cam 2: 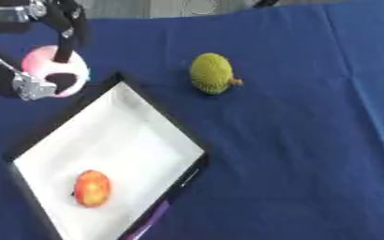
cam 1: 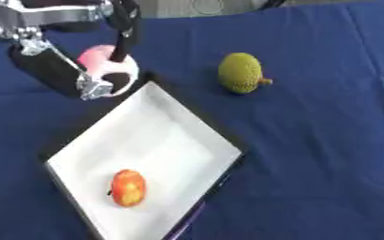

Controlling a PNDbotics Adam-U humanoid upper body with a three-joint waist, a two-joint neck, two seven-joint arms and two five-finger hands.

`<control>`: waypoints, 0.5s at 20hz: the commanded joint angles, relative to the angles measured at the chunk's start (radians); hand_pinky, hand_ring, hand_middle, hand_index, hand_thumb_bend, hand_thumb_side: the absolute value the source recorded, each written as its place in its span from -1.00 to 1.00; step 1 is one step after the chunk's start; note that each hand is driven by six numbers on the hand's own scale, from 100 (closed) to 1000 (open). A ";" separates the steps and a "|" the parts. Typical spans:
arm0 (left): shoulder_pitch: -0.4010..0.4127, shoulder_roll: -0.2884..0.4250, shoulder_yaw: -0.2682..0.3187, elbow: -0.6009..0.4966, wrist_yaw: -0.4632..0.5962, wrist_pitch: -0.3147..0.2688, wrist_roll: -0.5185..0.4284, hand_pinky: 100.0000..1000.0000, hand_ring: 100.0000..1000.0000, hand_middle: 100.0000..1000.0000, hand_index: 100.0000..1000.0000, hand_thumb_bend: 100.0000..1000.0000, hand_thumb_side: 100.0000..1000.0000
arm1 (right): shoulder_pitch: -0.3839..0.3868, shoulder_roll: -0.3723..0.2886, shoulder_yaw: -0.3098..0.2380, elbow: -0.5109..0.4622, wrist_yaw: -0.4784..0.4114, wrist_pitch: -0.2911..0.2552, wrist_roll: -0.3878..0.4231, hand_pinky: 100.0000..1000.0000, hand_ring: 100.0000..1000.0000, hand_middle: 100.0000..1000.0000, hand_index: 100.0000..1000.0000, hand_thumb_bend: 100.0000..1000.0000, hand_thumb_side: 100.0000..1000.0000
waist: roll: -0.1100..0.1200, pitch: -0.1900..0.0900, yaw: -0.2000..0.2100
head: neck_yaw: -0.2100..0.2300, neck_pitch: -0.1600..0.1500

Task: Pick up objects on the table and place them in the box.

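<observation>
My left hand (cam 1: 60,70) comes in from the upper left, its fingers and thumb curled round a pink and white round fruit (cam 1: 107,65). It holds the fruit just beyond the far corner of the white box (cam 1: 171,136). A red and yellow apple (cam 1: 129,187) lies inside the box near its front. On the blue cloth to the right of the box sits a bumpy green fruit (cam 1: 241,72) with a short brown stem. My right hand shows in neither view.
A dark blue cloth (cam 1: 326,154) covers the table, with bare stretches right of and in front of the box. The box has a thin dark rim (cam 1: 220,180) and stands askew, one corner pointing away from me.
</observation>
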 commanded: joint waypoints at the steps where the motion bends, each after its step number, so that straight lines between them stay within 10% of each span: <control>1: 0.012 0.010 -0.035 -0.013 -0.027 0.010 -0.004 0.35 0.34 0.09 -0.25 -1.00 -1.00 | -0.005 -0.022 -0.007 -0.008 -0.005 -0.003 0.000 0.74 0.74 0.68 0.75 -1.00 0.17 | -0.006 -0.031 -0.004 | -0.004 0.000; 10: 0.084 -0.030 -0.081 -0.013 -0.094 0.027 0.065 0.32 0.32 0.07 -0.34 -1.00 -0.92 | -0.009 -0.015 -0.002 -0.010 -0.002 0.000 0.002 0.74 0.74 0.68 0.75 -1.00 0.18 | -0.006 -0.018 -0.014 | -0.006 -0.013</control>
